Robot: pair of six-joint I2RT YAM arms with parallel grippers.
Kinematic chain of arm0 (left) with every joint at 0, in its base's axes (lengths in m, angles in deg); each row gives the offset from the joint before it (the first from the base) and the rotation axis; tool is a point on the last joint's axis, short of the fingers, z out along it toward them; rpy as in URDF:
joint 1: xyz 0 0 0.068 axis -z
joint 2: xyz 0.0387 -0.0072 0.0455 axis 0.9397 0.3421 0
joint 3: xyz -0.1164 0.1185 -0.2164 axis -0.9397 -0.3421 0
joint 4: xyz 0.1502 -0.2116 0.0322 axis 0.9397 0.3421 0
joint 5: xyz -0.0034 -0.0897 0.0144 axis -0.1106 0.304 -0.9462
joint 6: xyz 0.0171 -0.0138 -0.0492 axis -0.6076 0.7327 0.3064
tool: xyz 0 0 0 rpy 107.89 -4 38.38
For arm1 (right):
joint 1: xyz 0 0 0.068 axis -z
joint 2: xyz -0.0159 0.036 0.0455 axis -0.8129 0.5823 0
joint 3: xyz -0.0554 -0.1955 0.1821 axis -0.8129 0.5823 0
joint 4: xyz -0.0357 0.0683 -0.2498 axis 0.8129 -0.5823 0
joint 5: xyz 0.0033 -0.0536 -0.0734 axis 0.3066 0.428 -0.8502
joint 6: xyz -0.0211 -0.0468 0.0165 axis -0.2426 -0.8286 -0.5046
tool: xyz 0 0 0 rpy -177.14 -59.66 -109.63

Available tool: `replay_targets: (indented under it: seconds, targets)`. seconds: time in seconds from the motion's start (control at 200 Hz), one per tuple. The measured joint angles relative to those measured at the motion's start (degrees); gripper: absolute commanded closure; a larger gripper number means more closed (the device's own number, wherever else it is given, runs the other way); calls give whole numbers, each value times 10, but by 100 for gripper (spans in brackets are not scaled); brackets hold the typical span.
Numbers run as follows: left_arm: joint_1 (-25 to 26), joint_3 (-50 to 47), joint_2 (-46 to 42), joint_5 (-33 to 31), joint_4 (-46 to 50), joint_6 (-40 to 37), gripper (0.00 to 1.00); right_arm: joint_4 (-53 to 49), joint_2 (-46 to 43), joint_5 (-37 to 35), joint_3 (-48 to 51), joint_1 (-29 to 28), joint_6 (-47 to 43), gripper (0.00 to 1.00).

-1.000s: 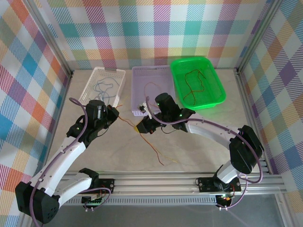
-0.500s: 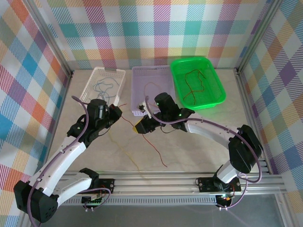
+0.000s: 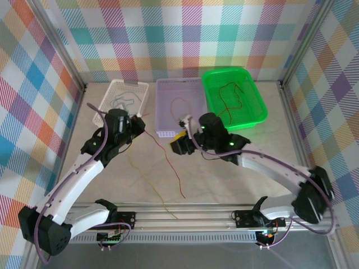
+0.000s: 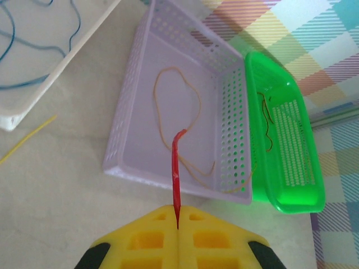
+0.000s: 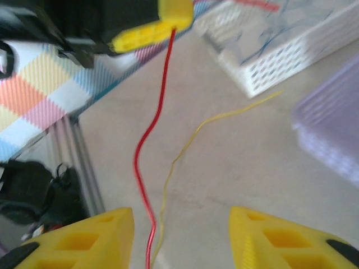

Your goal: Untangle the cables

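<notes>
My left gripper [image 4: 178, 216] is shut on one end of a red cable [image 4: 175, 168], just in front of the purple basket [image 4: 130, 84]. From the left gripper [image 3: 140, 126] the red cable [image 3: 168, 162] trails across the table toward the front edge. A thin yellow cable [image 3: 147, 182] lies loose on the table beside it. My right gripper [image 5: 179, 212] stands open, with the red cable [image 5: 140, 162] and the yellow cable [image 5: 185, 143] clear of its fingers, to the left. In the overhead view the right gripper [image 3: 177, 144] hovers at the table's middle.
The purple basket [image 3: 166, 89] holds an orange cable [image 4: 162, 106]. A white basket [image 3: 110, 95] at the back left holds blue cable. A green basket [image 3: 257, 101] at the back right holds red and orange cables. The metal rail [image 3: 190, 216] runs along the front edge.
My right gripper has opened and drawn to the right. My left gripper has pulled the red cable up and back, away from the yellow cable, which now lies separate on the table.
</notes>
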Motion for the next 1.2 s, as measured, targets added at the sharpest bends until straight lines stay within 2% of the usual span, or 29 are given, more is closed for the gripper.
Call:
replay_targets:
  seconds: [0.05, 0.13, 0.25, 0.465, 0.52, 0.71, 0.835, 0.93, 1.2]
  targets:
    - [0, 23, 23, -5, -8, -13, 100, 0, -49, -47, 14, 5, 0, 35]
    - [0, 65, 61, -11, -24, -31, 100, 1, -130, -116, 44, 15, -4, 30]
    - [1, 160, 136, -13, -56, -59, 100, -7, -241, -196, 90, 32, -8, 18]
    - [22, 410, 312, -6, -91, -111, 100, -67, -349, -262, 113, 33, -17, 6]
    - [32, 492, 367, -4, -92, -129, 100, -85, -379, -273, 119, 33, -16, 0]
    - [58, 795, 566, -1, -67, -179, 100, -136, -484, -295, 144, 33, -18, 0]
    - [71, 994, 704, 0, -59, -201, 100, -158, -514, -302, 148, 33, -13, 0]
    - [79, 1034, 765, -3, -93, -217, 100, -175, -524, -301, 152, 33, -9, 0]
    - [126, 1038, 902, -33, -272, -313, 100, -206, -565, -286, 153, 33, -1, 0]
